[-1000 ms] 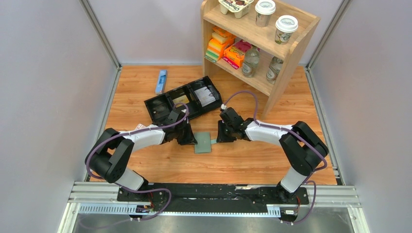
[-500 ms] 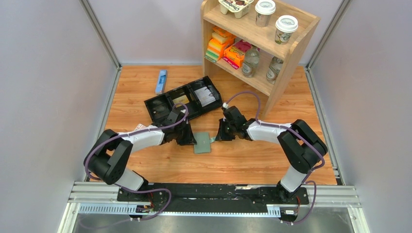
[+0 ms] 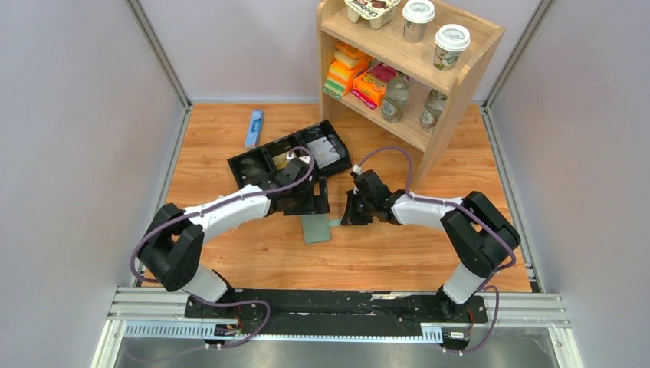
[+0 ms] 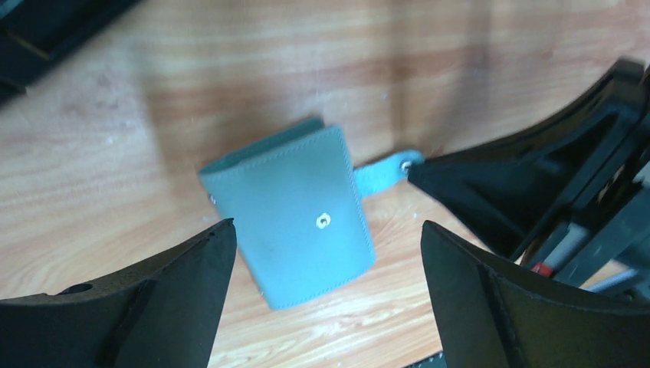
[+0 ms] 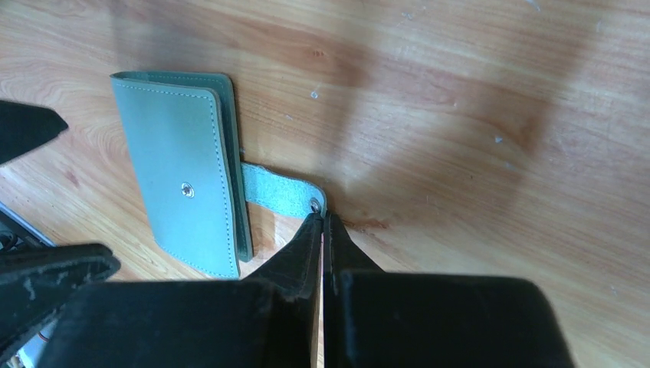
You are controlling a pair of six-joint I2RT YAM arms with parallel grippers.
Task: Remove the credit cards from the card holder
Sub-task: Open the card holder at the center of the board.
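Observation:
The card holder [image 3: 314,228] lies folded shut on the wooden table, a grey-green flat wallet with a small snap on its cover [image 4: 295,207]. Its closing tab [image 5: 280,190] sticks out to the right. My right gripper [image 5: 323,218] is shut, its tips pinching the snap end of that tab; in the top view my right gripper [image 3: 346,218] sits just right of the holder. My left gripper [image 4: 326,230] hovers above the holder, open wide, fingers apart from it. In the top view my left gripper [image 3: 313,201] sits just behind the holder. No credit cards show; the closed holder hides its inside.
A black three-compartment tray [image 3: 253,165] lies just behind the left gripper. A blue object [image 3: 254,128] lies at the back left. A wooden shelf [image 3: 452,92] with cups, bottles and boxes stands at the back right.
My left gripper has let go of the holder, opened wide and moved up and slightly back. My right gripper has closed on the tab's end. The holder has shifted slightly.

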